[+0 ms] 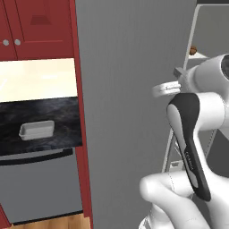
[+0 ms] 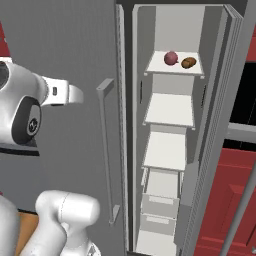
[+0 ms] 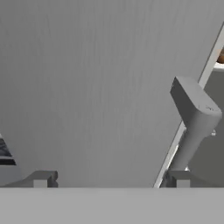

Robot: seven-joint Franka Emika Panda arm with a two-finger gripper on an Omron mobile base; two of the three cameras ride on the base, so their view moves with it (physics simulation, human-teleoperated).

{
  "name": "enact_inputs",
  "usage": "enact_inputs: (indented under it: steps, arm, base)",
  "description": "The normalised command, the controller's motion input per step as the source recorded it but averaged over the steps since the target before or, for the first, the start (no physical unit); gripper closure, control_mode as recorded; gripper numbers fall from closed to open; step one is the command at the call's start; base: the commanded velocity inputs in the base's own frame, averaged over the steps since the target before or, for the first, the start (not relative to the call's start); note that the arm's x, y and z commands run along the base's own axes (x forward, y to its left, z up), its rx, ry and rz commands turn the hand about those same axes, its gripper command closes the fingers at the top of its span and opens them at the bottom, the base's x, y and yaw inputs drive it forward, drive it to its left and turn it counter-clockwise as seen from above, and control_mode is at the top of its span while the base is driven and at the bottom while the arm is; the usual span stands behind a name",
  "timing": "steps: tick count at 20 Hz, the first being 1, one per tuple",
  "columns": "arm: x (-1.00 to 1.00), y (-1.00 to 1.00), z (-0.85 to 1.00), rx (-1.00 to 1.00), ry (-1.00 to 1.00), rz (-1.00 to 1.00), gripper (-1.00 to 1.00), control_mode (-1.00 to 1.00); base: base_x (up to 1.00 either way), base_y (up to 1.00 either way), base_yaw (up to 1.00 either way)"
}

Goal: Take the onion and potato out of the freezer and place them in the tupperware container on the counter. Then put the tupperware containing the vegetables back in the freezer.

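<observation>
The gripper (image 3: 109,178) stands wide apart and holds nothing; in the hand view its two dark fingertips (image 3: 41,178) rise at the lower edge, one on each side, facing the flat grey door (image 3: 96,78) of the freezer. The vertical bar handle (image 3: 194,118) lies just beside the right-hand fingertip, outside the jaws, and whether it touches that tip cannot be told. In the right base view the white arm reaches from the lower left toward this same handle (image 2: 106,145), which runs down the face of the closed left door. Beyond the handle, the freezer (image 2: 75,40) has its right compartment open, with the open door (image 2: 220,125) swung out to the right. Pale white shelves (image 2: 167,110) are stacked inside, with drawers below them. On the top shelf sits the onion (image 2: 170,58), a round reddish item, and just beside it to the right lies the potato (image 2: 188,62), a brown oval; the two are close, and contact between them cannot be determined. In the left base view, left of the freezer and past a dark red cabinet panel (image 1: 80,134), the tupperware container (image 1: 36,129) rests on the counter (image 1: 44,116), near its front edge. Dark red upper cabinets (image 1: 36,27) hang above the counter.
</observation>
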Motion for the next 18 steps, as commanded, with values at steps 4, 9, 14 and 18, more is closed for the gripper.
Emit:
enact_inputs:
  steps: [4,9,14,18]
  arm:
    - [-0.34,0.0,0.52,0.0,-0.03,0.0,-1.0,-1.0]
    - [-0.33,0.0,0.33,-0.05,0.08,0.0,-1.0,-1.0]
    - [-0.23,0.0,-0.03,-0.06,0.11,0.0,-1.0,-1.0]
    - [0.0,0.0,-0.02,0.0,0.02,0.0,-1.0,1.0]
  base:
    - [0.0,0.0,0.0]
    - [0.0,0.0,0.0]
    - [0.0,0.0,0.0]
    - [-0.01,0.0,0.0]
